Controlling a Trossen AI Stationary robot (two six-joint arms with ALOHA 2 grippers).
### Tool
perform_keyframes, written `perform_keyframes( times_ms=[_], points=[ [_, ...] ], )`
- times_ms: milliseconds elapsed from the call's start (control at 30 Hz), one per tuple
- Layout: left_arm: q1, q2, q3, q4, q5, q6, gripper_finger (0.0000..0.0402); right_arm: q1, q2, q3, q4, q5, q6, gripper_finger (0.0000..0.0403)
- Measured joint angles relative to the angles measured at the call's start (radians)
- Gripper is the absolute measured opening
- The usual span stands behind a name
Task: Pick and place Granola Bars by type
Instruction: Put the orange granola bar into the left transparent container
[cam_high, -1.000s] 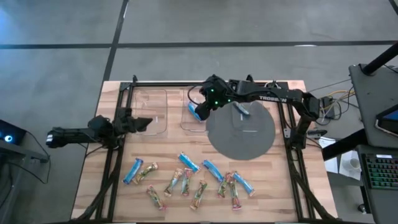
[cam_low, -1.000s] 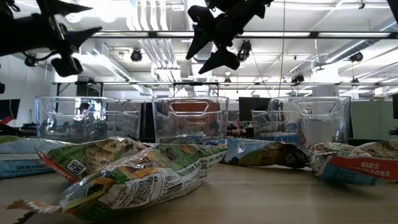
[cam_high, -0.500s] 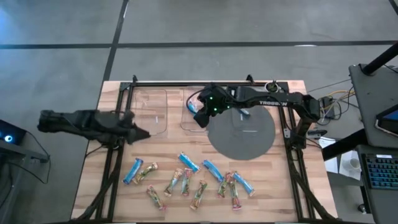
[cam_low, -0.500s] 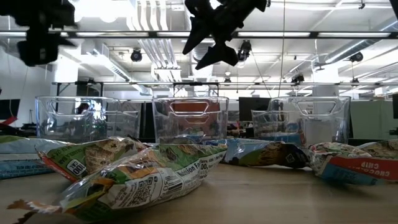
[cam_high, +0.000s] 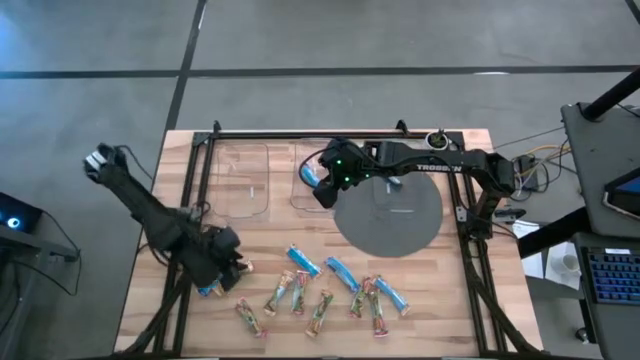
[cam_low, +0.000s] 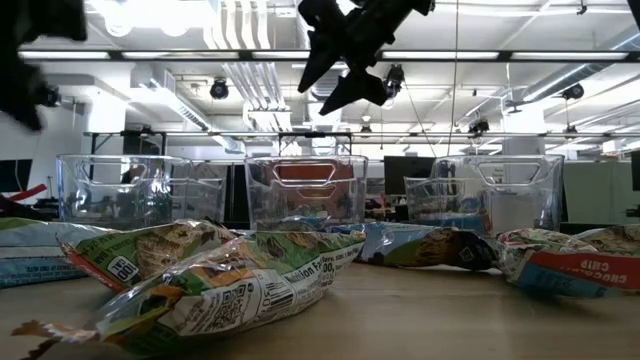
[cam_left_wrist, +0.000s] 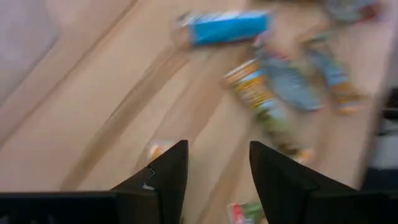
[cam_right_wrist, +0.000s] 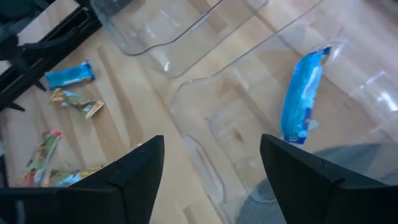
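Observation:
Several granola bars (cam_high: 320, 292) lie loose in a row on the table's near half, some blue, some tan and green. One blue bar (cam_right_wrist: 301, 102) lies on the floor of the middle clear bin (cam_high: 312, 180). My right gripper (cam_high: 322, 188) hangs open above that bin and touches nothing; the low view shows it high up (cam_low: 318, 95). My left gripper (cam_high: 228, 268) is open over the row's left end, above a blue bar (cam_high: 210, 290) and a tan one. Its blurred wrist view shows its fingers (cam_left_wrist: 214, 149) apart, with a blue bar (cam_left_wrist: 227, 28) and tan bars ahead.
A second clear bin (cam_high: 240, 180) stands left of the middle one. A grey round mat (cam_high: 390, 215) lies to the right of them. Black frame rails (cam_high: 180, 270) run along the table's left and right sides. The low view shows three clear bins (cam_low: 120, 190) behind the bars.
My left arm has swung from beside the left bin toward the table's near edge and come down over the left end of the bar row. My right gripper has kept about the same height above the middle bin, staying open; the blue bar rests in the bin.

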Motion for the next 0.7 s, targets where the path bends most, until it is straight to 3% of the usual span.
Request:
perform_keyframes(
  times_ms=[167,267,467,700],
  points=[
    [-0.044,0.149,-0.008,-0.013,0.099,-0.218,0.0155,-0.003,0.0,0.0,0.002,0.011,-0.002,0.0254],
    [-0.045,0.241,-0.01,0.029,0.171,-0.211,0.0155,-0.003,0.0,0.0,0.004,0.014,-0.003,0.0256],
    [-0.044,0.373,0.013,0.045,0.2,-0.182,0.0155,-0.003,0.001,0.0,0.004,0.014,0.005,0.0253],
    [-0.041,0.407,0.086,-0.062,0.223,-0.179,0.0155,-0.003,0.001,-0.001,0.003,0.014,0.012,0.0251]
  ],
)
